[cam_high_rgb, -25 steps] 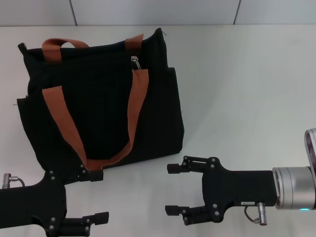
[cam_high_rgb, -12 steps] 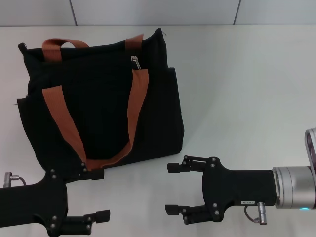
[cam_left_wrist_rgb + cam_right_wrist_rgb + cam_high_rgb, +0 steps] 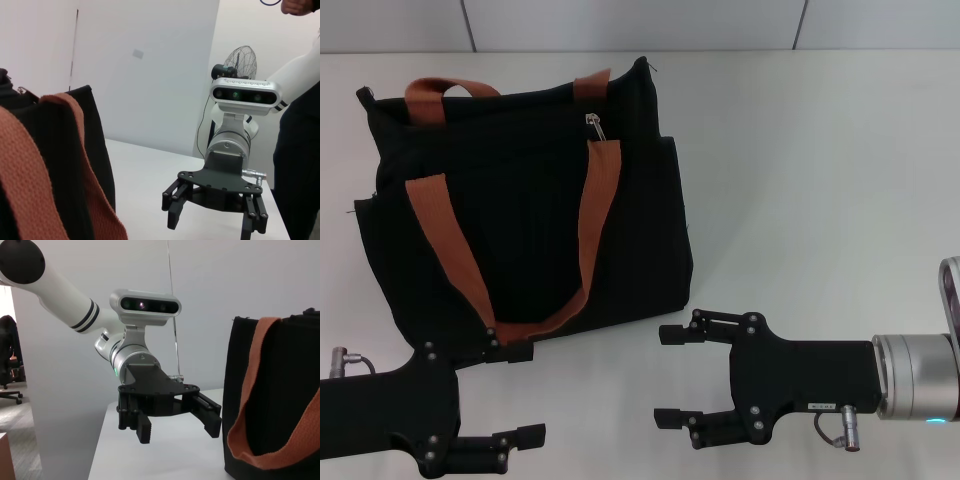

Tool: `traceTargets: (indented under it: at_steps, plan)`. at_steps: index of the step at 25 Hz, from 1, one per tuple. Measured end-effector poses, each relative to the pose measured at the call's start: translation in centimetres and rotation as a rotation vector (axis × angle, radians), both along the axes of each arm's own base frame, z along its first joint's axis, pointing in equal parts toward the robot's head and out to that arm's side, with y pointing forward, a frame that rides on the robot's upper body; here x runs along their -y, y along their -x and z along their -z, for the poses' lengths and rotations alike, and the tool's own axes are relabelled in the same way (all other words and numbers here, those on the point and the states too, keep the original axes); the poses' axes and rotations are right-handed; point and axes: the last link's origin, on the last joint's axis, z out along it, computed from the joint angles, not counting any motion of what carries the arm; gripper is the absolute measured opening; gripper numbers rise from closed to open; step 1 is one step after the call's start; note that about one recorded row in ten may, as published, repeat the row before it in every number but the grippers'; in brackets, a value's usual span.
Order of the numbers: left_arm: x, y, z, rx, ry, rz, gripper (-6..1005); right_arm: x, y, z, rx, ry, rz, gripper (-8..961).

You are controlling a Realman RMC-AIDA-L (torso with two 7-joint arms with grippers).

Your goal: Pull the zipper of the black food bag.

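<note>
Black food bag (image 3: 525,215) upright on the white worktop (image 3: 800,180), far-left portion of the head view, broad face toward the camera. Two rust-brown strap handles (image 3: 595,215) — one hanging down the front face in a long loop, the other arched over the top edge at the far left. Zipper (image 3: 593,124) on the top edge, right of centre: small silver slider, tab dangling, just above the point where the right-hand run of the front strap meets the bag. Not touched by either gripper. Left gripper (image 3: 520,395) low at the near-left corner of the head view, jaws apart, upper finger tip just in front of the bag's bottom edge near the foot of the strap loop; contact with the fabric not resolvable. Same gripper seen from the right wrist view (image 3: 175,422), fingers spread, beside the bag's side panel (image 3: 280,390). Right gripper (image 3: 670,377) near the front edge of the worktop, right of the bag and apart from it, pointing left toward the bag — jaws wide, nothing between them. Confirmed from the left wrist view (image 3: 212,217): fingers splayed over bare worktop, bag and strap (image 3: 50,165) close in the foreground.
</note>
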Motion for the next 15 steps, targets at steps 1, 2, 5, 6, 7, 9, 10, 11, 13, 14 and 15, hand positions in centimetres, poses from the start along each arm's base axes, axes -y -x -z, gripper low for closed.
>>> traceTargets:
  at_steps: [1, 2, 5, 6, 7, 9, 10, 11, 13, 14, 15]
  plan:
    - [0.00, 0.00, 0.00, 0.000, 0.000, 0.000, 827, 0.00, 0.00, 0.00, 0.000, 0.000, 0.000, 805]
    - [0.00, 0.00, 0.00, 0.000, 0.000, 0.000, 827, -0.01, 0.00, 0.00, 0.000, 0.000, 0.000, 805]
    - [-0.03, -0.01, 0.00, -0.001, -0.001, 0.001, 827, -0.02, 0.01, -0.01, -0.001, -0.001, 0.000, 805]
    - [-0.05, -0.01, 0.00, -0.001, -0.001, 0.001, 827, -0.02, 0.01, -0.01, -0.001, -0.001, 0.001, 805]
    - [-0.06, 0.00, 0.01, -0.002, -0.001, 0.001, 827, -0.02, 0.01, -0.01, -0.001, -0.001, 0.001, 805]
    - [-0.07, 0.00, 0.01, -0.002, -0.001, 0.000, 827, -0.03, 0.02, -0.02, -0.001, -0.002, 0.001, 805]
    - [-0.07, 0.00, 0.01, -0.002, -0.001, 0.000, 826, -0.03, 0.02, -0.02, -0.001, -0.002, 0.001, 805]
    - [-0.07, 0.00, 0.01, -0.002, -0.001, 0.000, 826, -0.03, 0.02, -0.02, -0.002, -0.002, 0.001, 805]
    - [-0.07, 0.00, 0.01, -0.002, -0.001, -0.001, 826, -0.03, 0.02, -0.02, -0.001, -0.002, 0.001, 805]
    - [-0.07, 0.00, 0.01, -0.002, -0.001, -0.001, 826, -0.03, 0.02, -0.01, -0.002, -0.002, 0.001, 805]
    - [-0.08, 0.00, 0.01, -0.002, -0.001, -0.001, 826, -0.03, 0.02, -0.02, -0.002, -0.002, 0.001, 805]
